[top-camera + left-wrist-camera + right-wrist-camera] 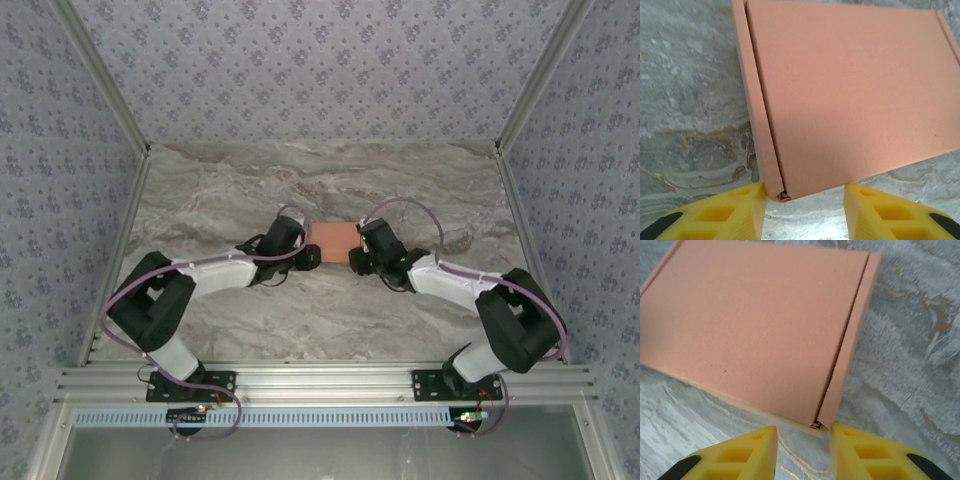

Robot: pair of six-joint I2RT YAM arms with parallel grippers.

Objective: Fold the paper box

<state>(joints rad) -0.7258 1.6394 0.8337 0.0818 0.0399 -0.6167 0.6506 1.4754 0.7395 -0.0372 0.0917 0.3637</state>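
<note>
The paper box [333,240] lies flat between my two claws and bars the straight way from one to the other. One near corner sits just ahead of my left gripper [804,194], close to one finger; the other sits just ahead of my right gripper [803,430]. Nothing stands between either pair of fingers. Bare table [250,180] lies free behind the box and on both sides. The side walls [60,150] and back wall [320,70] shut me in.
</note>
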